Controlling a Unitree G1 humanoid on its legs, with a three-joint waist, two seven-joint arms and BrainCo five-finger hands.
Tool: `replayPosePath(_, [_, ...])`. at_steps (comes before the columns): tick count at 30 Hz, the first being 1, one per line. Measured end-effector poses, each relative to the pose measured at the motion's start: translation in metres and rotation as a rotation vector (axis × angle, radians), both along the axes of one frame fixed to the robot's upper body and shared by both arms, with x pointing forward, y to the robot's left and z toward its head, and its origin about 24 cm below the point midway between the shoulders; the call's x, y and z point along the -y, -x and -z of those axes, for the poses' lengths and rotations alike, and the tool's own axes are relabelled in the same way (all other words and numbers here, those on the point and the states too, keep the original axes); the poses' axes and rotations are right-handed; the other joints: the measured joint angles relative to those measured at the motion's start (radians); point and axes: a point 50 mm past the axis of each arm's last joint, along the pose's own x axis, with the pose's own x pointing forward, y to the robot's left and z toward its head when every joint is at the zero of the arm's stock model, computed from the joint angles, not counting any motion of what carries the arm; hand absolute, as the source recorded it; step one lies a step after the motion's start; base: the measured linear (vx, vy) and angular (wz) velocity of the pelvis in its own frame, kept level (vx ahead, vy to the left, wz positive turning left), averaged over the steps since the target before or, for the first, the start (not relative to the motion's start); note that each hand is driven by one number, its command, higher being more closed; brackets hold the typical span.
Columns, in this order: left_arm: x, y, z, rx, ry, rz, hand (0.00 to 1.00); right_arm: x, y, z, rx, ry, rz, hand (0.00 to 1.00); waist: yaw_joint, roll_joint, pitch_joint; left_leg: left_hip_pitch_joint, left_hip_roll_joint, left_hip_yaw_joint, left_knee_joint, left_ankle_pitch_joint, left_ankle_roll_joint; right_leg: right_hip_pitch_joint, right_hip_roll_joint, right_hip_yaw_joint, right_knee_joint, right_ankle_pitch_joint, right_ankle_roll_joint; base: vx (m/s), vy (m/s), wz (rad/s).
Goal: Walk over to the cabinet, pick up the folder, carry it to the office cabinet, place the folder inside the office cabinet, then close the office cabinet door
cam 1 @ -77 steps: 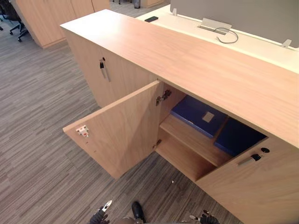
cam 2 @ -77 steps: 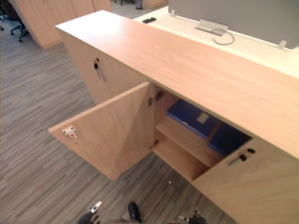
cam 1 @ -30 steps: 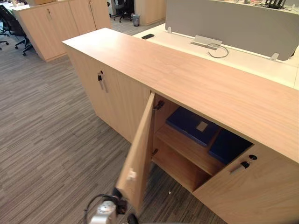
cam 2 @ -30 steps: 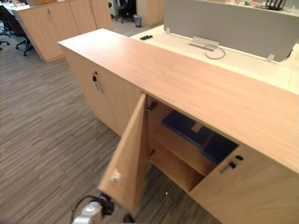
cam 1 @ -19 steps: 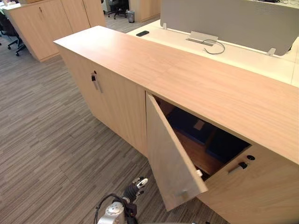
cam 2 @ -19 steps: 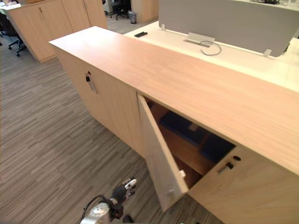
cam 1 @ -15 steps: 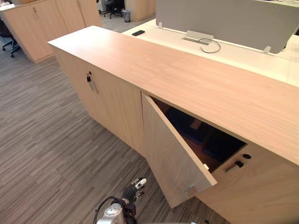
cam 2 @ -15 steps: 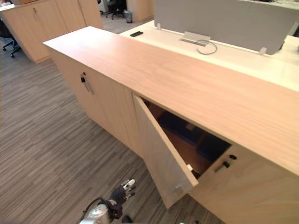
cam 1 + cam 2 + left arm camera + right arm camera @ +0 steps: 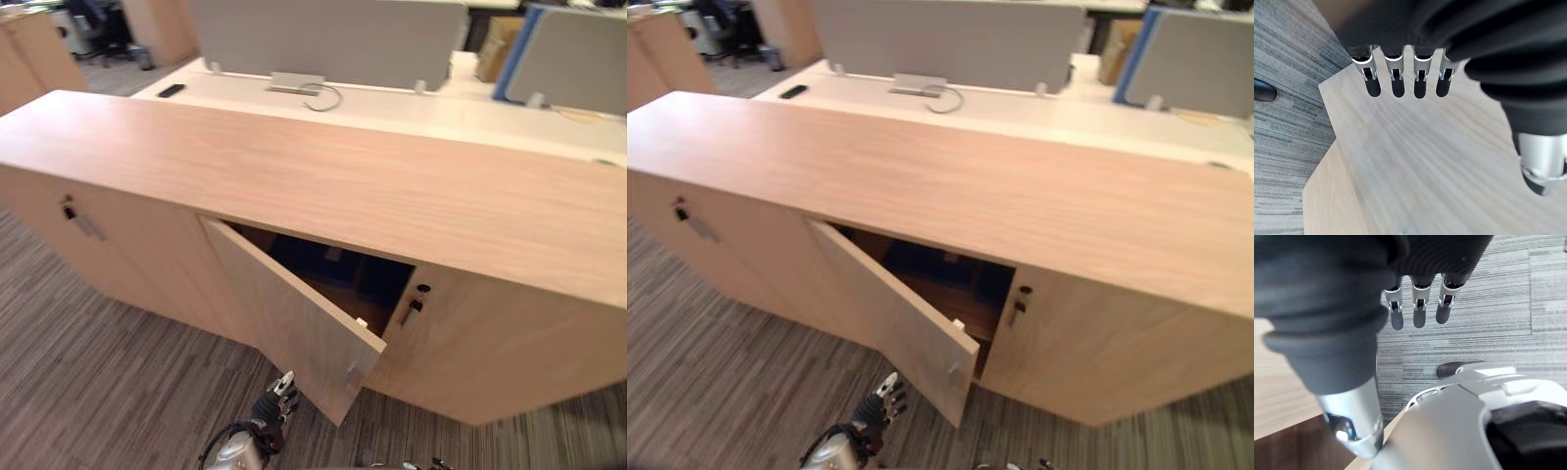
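Left eye view, pale-wood office cabinet (image 9: 323,186) on striped grey carpet (image 9: 88,392), door (image 9: 294,318) ajar, left hand (image 9: 277,397) straight-fingered beside it, right hand (image 9: 1419,308) loose-fingered, white desk (image 9: 392,108) behind.

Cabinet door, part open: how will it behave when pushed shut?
The door looks like a flat, rigid wood panel held along one edge, so it should probably swing, not flex. Its face looks smooth; straight fingers of the left hand may slip.
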Motion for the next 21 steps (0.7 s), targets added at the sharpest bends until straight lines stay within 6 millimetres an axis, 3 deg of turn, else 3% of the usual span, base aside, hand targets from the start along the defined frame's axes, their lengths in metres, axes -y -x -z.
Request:
replayPosePath(3, [-0.013,-0.001,0.000,0.007,-0.023,-0.044,0.00,-0.003,0.002,0.001,-0.005,-0.002,0.001,0.00,0.002,-0.021,-0.011,0.065,-0.030,0.102,-0.063,0.010,0.020,0.005,-0.036,0.087,-0.042,0.027,0.033,0.10,0.208,-0.93])
replayPosePath(6, [-0.020,-0.002,-0.001,0.014,-0.044,-0.052,0.00,-0.001,0.004,0.001,-0.007,0.000,0.013,0.00,-0.014,-0.016,-0.023,0.131,-0.064,0.157,-0.130,0.026,0.044,0.015,-0.070,0.119,-0.067,0.037,0.052,0.14,0.172,-0.46])
replayPosePath(9, [-0.024,-0.004,-0.002,0.024,-0.067,-0.043,0.00,-0.003,0.005,0.001,-0.011,-0.006,0.021,0.00,-0.019,-0.012,-0.030,0.186,-0.074,0.192,-0.181,0.033,0.049,0.030,-0.074,0.145,-0.074,0.041,0.059,0.09,0.080,-0.38])
replayPosePath(13, [-0.025,-0.027,-0.012,0.089,-0.123,-0.023,0.00,-0.003,0.005,0.001,-0.008,-0.006,0.022,0.00,-0.025,-0.011,-0.033,0.184,-0.074,0.217,-0.197,0.037,0.051,0.002,-0.073,0.159,-0.068,0.043,0.061,0.01,0.032,-0.20])
replayPosePath(17, [-0.044,-0.049,-0.024,0.138,-0.173,-0.142,0.00,-0.003,0.004,0.001,-0.005,-0.005,0.022,0.00,-0.045,-0.011,-0.034,0.177,-0.074,0.233,-0.228,0.054,0.050,-0.028,-0.070,0.169,-0.070,0.056,0.061,-0.04,0.000,-0.14])
replayPosePath(21, [-0.055,-0.052,-0.029,0.163,-0.199,-0.235,0.00,-0.003,0.005,0.001,-0.013,-0.005,0.024,0.00,-0.045,-0.011,-0.035,0.177,-0.069,0.265,-0.233,0.055,0.049,-0.024,-0.064,0.166,-0.124,0.105,0.063,-0.03,0.004,-0.21])
